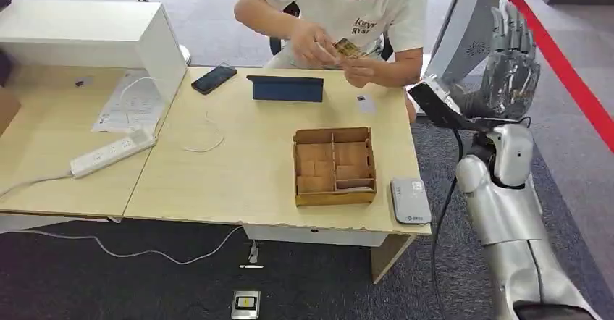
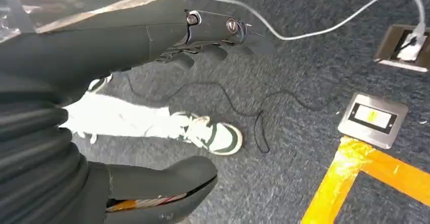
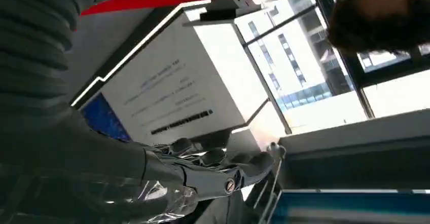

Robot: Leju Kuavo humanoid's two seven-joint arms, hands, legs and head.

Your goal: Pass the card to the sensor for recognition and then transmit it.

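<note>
A person [image 1: 340,9] in a pale T-shirt, face cut off by the frame's top edge, is sitting at the far side of the desk [image 1: 217,168] and holding the card [image 1: 347,48] in both hands; its print is too small to read. The robot's right hand [image 1: 510,63] is raised upright beside the desk's right end, well apart from the card, fingers [image 1: 515,27] straight and slightly spread, holding nothing. In the right wrist view the same hand [image 3: 203,171] is reaching across a bright window backdrop, its dark fingertips standing out clearly below the glare. The left hand [image 2: 152,36] is hanging over grey carpet, thumb [image 2: 162,183] and fingers apart with nothing between them, though a plastic cover is hiding much of its back. On the desk a partitioned wooden tray [image 1: 334,166] is sitting near the front edge, its contents hard to make out, with a grey sensor pad [image 1: 410,200] just beside it at the corner. A dark blue folder [image 1: 287,88], a black phone [image 1: 213,79] and a white power strip [image 1: 112,153] are lying farther off
</note>
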